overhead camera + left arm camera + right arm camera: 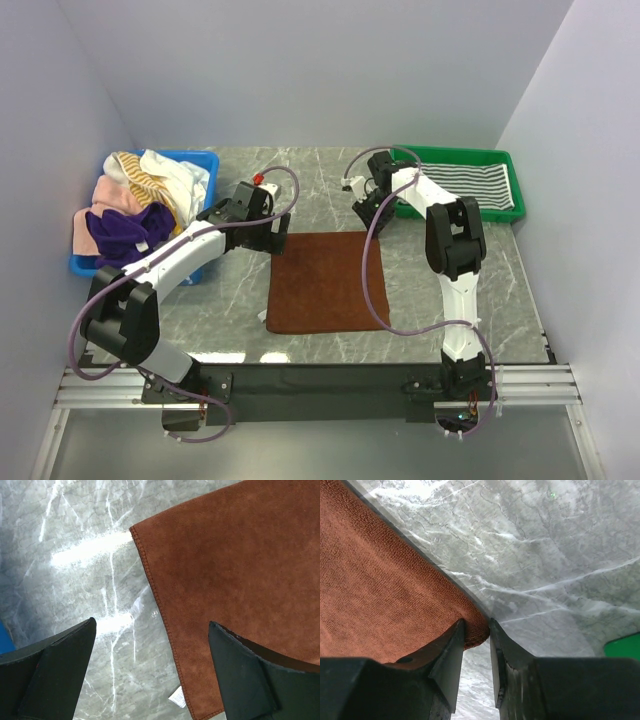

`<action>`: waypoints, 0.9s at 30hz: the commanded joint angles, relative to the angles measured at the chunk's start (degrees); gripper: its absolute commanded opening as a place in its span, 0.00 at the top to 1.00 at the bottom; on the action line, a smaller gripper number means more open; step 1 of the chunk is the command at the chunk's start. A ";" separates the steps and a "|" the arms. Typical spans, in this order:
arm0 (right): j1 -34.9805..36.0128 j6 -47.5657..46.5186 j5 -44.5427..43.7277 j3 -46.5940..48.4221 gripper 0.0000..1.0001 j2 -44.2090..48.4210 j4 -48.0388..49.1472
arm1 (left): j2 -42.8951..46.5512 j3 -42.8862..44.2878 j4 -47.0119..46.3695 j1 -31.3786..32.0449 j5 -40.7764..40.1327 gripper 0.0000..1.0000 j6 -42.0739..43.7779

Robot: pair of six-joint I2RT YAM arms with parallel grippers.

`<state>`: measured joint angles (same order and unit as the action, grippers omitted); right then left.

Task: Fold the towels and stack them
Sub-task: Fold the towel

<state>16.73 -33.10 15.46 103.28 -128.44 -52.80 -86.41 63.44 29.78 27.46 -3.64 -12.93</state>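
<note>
A plain brown towel (325, 282) lies spread flat in the middle of the marble table. My right gripper (365, 215) is at its far right corner; in the right wrist view the gripper (477, 625) has its jaws drawn in on that corner of the towel (380, 590), with the cloth bunched between the fingertips. My left gripper (268, 232) hovers over the far left corner. In the left wrist view it (152, 625) stands wide open, straddling the hemmed edge of the towel (225, 555), with nothing gripped. A white label (177, 696) sticks out from that edge.
A blue bin (205, 160) at the back left holds a heap of mixed towels (140, 195), pink, purple, white and yellow striped. A green tray (455, 152) at the back right holds a folded grey-white striped towel (480, 185). A corner of the tray (625, 647) shows beside the right fingers.
</note>
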 commanded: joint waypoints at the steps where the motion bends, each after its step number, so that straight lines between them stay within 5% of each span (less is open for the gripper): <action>1: 0.05 -0.38 -1.75 2.18 0.66 -1.19 -0.64 | -0.34 0.19 -1.57 -0.13 -0.93 0.01 0.62; 9: 0.76 -0.12 -3.51 1.57 0.71 -1.11 -0.73 | -1.92 1.16 -2.88 -0.22 0.12 0.02 0.88; 15: 0.93 -0.12 -3.51 0.78 0.99 -0.58 -0.20 | -7.18 5.02 -5.08 -2.15 2.84 0.05 2.73; 18: 1.02 0.05 -3.77 0.95 1.00 -0.67 -0.29 | -11.14 8.62 -5.78 -3.20 4.34 0.16 5.09; 19: 1.11 0.14 -3.86 0.78 1.00 -0.67 -0.03 | -12.19 9.76 -5.79 -3.38 4.52 0.27 5.80; 27: 1.11 0.32 -3.86 -1.68 1.00 0.83 2.35 | -23.79 20.84 -2.72 -6.02 8.55 0.40 10.37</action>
<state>17.65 -32.62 13.54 103.33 -128.57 -52.95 -107.90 79.77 26.52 22.13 1.45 -5.72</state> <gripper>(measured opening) 0.026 0.613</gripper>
